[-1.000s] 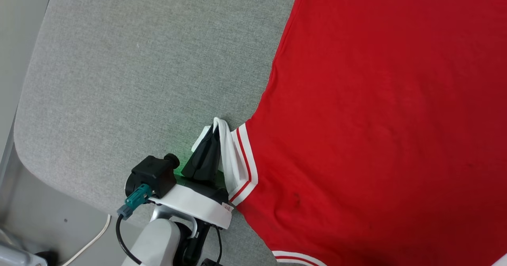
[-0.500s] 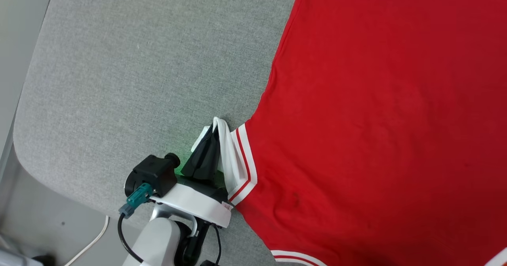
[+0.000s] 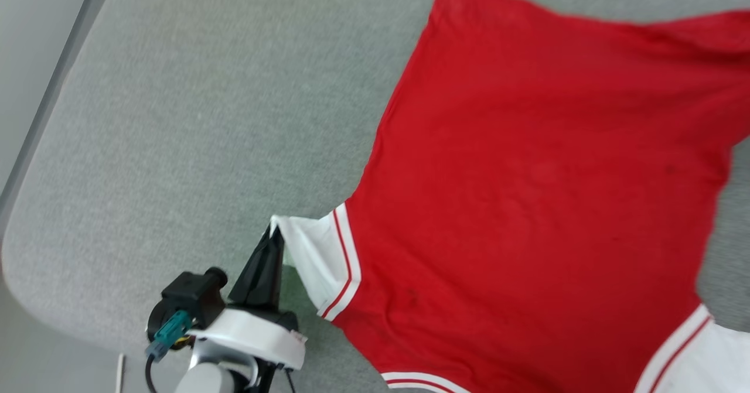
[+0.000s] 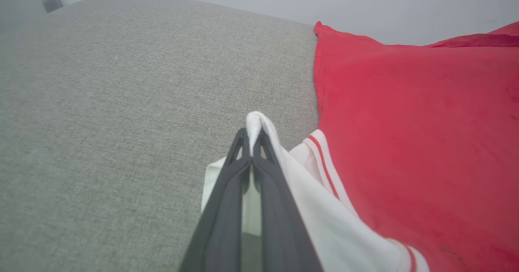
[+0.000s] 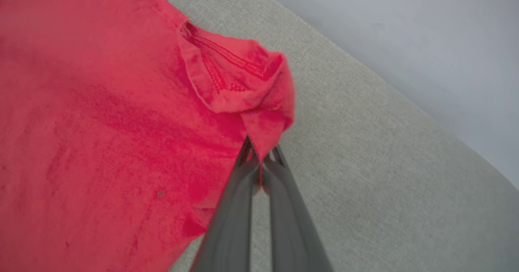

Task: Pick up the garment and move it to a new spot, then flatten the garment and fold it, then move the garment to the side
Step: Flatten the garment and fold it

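Holding the garment (image 3: 527, 176) at 2 points while it lies mostly spread on the grey desk (image 3: 176, 118); my left pincer (image 3: 274, 238) is clamped on the tip of the white sleeve (image 3: 310, 252); my right pincer (image 5: 259, 158) is closed on a curled red corner with a stitched edge; to flatten well, I judge both should draw apart evenly and low, or the cloth may bunch or slip

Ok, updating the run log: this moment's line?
left gripper: shut on sleeve | right gripper: shut on hem corner | garment: on grey cushion
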Robot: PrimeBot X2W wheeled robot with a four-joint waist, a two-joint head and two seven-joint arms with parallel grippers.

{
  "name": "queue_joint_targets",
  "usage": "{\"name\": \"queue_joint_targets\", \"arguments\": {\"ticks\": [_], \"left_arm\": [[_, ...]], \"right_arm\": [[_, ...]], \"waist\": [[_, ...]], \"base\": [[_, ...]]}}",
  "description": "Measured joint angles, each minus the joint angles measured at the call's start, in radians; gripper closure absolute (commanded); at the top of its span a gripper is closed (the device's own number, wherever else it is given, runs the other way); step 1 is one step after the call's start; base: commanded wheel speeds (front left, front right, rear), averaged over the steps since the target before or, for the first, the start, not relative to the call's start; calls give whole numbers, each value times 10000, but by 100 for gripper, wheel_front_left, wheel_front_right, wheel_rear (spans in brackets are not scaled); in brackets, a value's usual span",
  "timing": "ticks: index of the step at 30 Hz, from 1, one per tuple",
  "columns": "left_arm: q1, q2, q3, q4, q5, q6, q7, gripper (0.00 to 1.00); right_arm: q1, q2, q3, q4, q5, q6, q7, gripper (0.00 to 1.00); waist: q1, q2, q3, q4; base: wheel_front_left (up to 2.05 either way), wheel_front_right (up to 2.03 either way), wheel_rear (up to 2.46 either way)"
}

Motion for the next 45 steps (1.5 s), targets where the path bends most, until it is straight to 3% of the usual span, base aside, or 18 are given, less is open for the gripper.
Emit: {"name": "queue_joint_targets", "arguments": {"ticks": [12, 23, 36, 44, 45], "left_arm": [[1255, 508, 558, -159, -190, 430, 113, 100], [2030, 819, 836, -481, -370, 688, 314, 100], [2285, 1012, 853, -571, -460, 721, 385, 100], [2265, 1041, 763, -518, -458, 780, 385, 100], [2266, 1041, 763, -510, -460, 780, 384, 100]], "right_arm": [[2751, -389, 105, -665, 803, 0, -1383, 100], [6318, -531, -571, -1181, 1179, 0, -1912, 100], [9831, 732, -1425, -1237, 1197, 0, -1944, 100], [10779, 1300, -1549, -1206, 974, 2, -1806, 100], [10777, 1396, -1695, -1198, 928, 4, -1896, 81]], "waist": [[-1, 1, -1716, -1412], [-2, 0, -2778, -2447], [-1, 0, -3044, -2646], [0, 0, -3034, -2585], [0, 0, -3039, -2596]], "base": [[0, 0, 0], [0, 0, 0], [0, 0, 0], [0, 0, 0], [0, 0, 0]]}}
